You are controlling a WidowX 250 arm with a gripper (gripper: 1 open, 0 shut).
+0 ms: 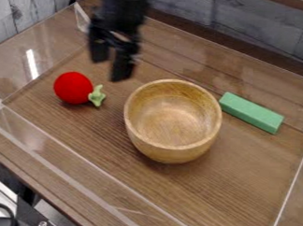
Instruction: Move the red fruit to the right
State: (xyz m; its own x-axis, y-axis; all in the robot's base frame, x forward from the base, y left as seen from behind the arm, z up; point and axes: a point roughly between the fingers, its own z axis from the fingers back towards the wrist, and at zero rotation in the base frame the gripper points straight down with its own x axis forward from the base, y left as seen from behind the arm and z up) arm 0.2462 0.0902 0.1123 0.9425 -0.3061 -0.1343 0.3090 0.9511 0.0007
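Note:
The red fruit point(75, 87) is a small round red toy with a light-green leafy cap on its right side. It lies on the wooden table at the left, just left of the wooden bowl point(174, 119). My gripper point(109, 59) hangs pointing down above and to the right of the fruit, a little behind it. Its two dark fingers stand open with nothing between them, and they do not touch the fruit.
A flat green rectangular block point(251, 112) lies to the right of the bowl. Clear plastic walls point(28, 139) ring the table, with a clear triangular piece at the back left corner.

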